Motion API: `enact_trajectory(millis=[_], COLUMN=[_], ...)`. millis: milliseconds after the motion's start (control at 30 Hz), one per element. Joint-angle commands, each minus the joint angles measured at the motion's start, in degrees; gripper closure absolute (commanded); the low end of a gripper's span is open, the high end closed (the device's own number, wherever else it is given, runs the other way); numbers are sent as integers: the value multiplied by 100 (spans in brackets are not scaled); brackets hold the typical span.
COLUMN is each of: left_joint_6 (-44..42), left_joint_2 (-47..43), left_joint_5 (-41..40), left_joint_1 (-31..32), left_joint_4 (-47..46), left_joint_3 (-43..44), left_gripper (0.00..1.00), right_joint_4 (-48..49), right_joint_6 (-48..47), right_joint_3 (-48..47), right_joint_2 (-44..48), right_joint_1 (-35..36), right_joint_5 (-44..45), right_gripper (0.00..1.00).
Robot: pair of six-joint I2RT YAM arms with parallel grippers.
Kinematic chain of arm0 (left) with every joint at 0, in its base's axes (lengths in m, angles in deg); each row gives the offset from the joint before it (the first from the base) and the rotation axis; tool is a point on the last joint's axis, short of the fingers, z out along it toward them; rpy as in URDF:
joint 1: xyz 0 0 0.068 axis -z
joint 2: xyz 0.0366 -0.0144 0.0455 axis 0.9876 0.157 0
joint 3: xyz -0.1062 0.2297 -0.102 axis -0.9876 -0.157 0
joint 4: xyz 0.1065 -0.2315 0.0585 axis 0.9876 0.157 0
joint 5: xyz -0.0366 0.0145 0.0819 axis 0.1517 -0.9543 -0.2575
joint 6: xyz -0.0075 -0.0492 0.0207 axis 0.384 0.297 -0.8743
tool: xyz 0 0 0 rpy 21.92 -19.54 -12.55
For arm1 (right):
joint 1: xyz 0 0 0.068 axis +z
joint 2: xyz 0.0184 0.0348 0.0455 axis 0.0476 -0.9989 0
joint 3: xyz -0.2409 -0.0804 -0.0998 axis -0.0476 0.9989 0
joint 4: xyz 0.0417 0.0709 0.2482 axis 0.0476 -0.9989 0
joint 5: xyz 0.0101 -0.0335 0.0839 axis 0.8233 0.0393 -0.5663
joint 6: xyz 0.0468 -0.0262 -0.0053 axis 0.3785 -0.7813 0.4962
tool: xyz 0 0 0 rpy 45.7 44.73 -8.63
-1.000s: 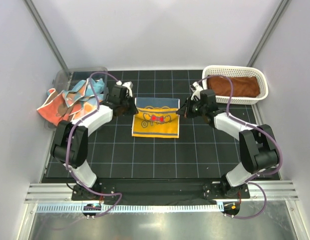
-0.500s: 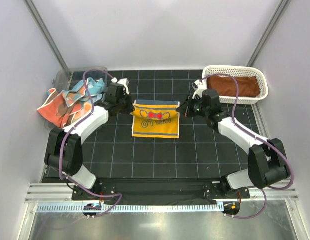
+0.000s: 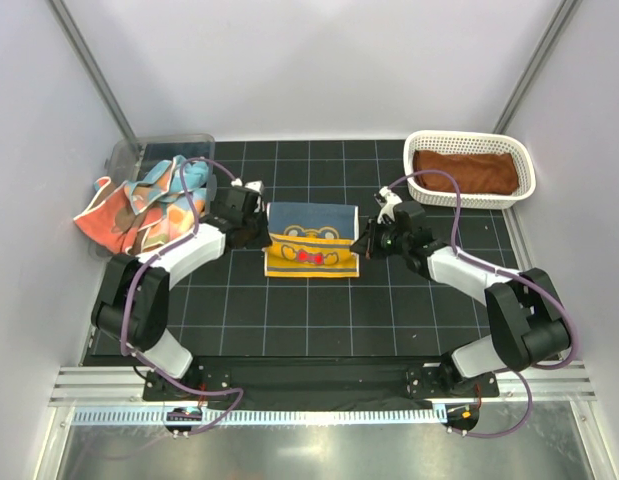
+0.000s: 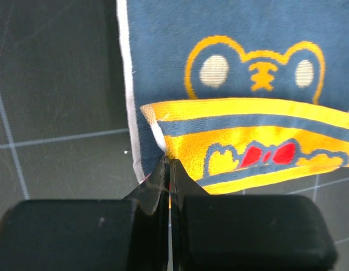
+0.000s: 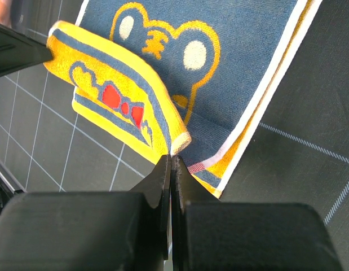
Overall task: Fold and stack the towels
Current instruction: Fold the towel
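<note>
text: none legible | numbers, brands, labels: none legible | towel [image 4: 236,34]: printed animal face and red bow only, no letters | checked: overhead and both wrist views

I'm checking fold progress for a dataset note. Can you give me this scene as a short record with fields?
Towel in work: blue and yellow towel, on the black mat, yellow edge lifted and folded over
Left end effector: shut on that edge's left corner
Right end effector: shut on its right corner
White basket: holds a rust-brown towel
Clear bin: patterned towels spilling over its side
</note>
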Motion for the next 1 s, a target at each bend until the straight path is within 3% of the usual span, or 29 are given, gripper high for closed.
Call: enact_trajectory(millis=[0, 100, 133, 233, 333, 567, 700, 800, 967], left_joint_6=[176, 317, 369, 651, 827, 678, 476, 204, -183], left_joint_2=[-159, -220, -238, -475, -773, -258, 306, 814, 1150], left_joint_5=[-330, -385, -384, -428, -560, -420, 493, 907, 522], left_joint_1=[44, 36, 44, 45, 36, -8, -52, -78, -78], left_joint_4=[-59, 99, 187, 293, 398, 838, 320, 459, 952], left_joint_3=[-85, -85, -85, -207, -243, 547, 705, 1039, 1444], left_gripper=[100, 96, 84, 61, 49, 43, 44, 45, 46], right_joint_4=[275, 214, 196, 143, 195, 64, -15, 11, 37], right_joint_6=[-77, -86, -77, -51, 72, 187, 169, 213, 213], right_joint_3=[17, 17, 17, 69, 245, 702, 580, 536, 500], right_joint_2=[164, 243, 269, 339, 410, 946, 727, 639, 691], right_joint_1=[2, 2, 2, 2, 28, 54, 46, 63, 54], right_joint_5=[87, 78, 69, -45, -343, -283, -247, -213, -195], right_gripper=[99, 99, 99, 99, 99, 96, 95, 95, 95])
